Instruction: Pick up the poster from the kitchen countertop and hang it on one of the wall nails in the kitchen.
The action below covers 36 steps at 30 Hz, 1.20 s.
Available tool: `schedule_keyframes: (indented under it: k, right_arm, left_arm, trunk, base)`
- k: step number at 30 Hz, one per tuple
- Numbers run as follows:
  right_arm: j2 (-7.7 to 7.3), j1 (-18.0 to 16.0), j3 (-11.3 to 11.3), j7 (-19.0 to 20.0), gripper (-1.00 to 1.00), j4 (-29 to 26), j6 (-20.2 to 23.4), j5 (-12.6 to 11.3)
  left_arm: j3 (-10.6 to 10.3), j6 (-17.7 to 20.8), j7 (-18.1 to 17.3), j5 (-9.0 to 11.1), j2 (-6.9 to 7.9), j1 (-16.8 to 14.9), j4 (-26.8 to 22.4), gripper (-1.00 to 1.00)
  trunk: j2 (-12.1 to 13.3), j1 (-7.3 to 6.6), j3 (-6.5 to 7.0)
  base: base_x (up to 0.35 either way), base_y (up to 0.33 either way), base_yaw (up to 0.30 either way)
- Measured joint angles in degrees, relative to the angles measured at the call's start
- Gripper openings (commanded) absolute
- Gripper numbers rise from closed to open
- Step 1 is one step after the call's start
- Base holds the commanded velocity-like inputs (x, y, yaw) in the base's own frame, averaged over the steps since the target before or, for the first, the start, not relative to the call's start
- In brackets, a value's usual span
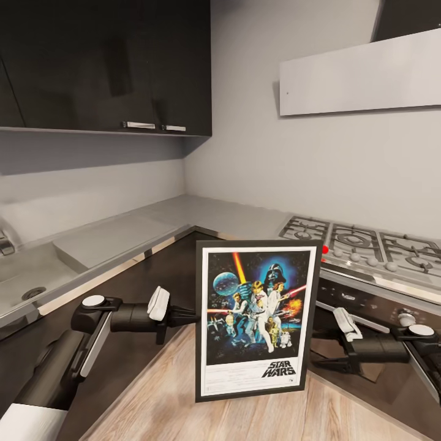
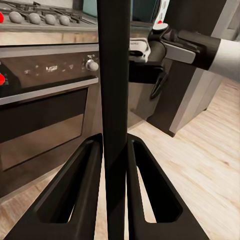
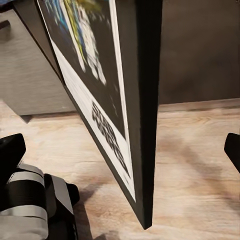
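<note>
Above the floor (image 1: 159,398) | poster (image 1: 255,318) upright | left gripper (image 1: 191,316) fingers (image 2: 75,200) clamping its edge

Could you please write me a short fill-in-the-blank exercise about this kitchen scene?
1. The poster is held upright above the wooden ____.
2. The left gripper is shut on the poster's ____.
3. The printed words on the poster read "STAR ____".
4. Behind the poster, the gas hob sits in the grey ____.

Missing words: floor; edge; WARS; countertop
</note>
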Motion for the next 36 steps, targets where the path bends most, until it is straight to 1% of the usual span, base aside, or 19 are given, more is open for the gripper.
schedule_keyframes:
  k: [1,3,4,13,29,30,36]
  right_arm:
    - [0.87,-0.04,-0.03,-0.05,1.00,-0.01,-0.57,-0.01]
    - [1.43,-0.06,-0.01,-0.07,1.00,-0.01,-1.51,0.04]
    - [1.97,-0.07,-0.01,-0.09,1.00,-0.01,-2.31,0.04]
    - [2.17,-0.07,0.00,-0.17,1.00,0.20,-2.83,0.08]
    - [2.18,-0.07,0.04,-0.18,1.00,0.44,-2.99,0.08]
    - [2.18,-0.07,0.02,-0.18,-1.00,0.46,-2.99,0.08]
    - [2.12,-0.11,-0.07,-0.53,-1.00,0.57,-3.26,0.29]
  left_arm:
    - [0.00,0.02,-0.01,0.00,0.00,0.00,-0.04,-1.00]
    - [0.00,0.03,-0.01,0.00,0.00,-0.01,-0.05,-1.00]
    - [0.00,0.03,-0.03,0.00,0.00,0.00,-0.05,-1.00]
    - [0.01,0.09,-0.55,0.06,0.00,0.00,-1.85,-1.00]
    - [0.11,0.12,-0.62,0.10,0.00,-0.01,-2.17,-1.00]
    - [0.12,0.12,-0.62,0.10,0.00,-0.01,-2.17,-1.00]
    - [0.10,0.24,-1.01,0.33,0.05,0.02,-2.21,-1.00]
  trunk:
    - [0.00,0.00,0.00]
    - [0.00,0.00,0.00]
    - [0.00,0.00,0.00]
    - [0.00,0.00,0.00]
    - [0.00,0.00,0.00]
    - [0.00,0.00,0.00]
    - [0.00,0.00,0.00]
  base:
    - [0.000,0.000,0.000]
    - [0.000,0.000,0.000]
    - [0.000,0.000,0.000]
    - [0.000,0.000,0.000]
    - [0.000,0.000,0.000]
    - [0.000,0.000,0.000]
    - [0.000,0.000,0.000]
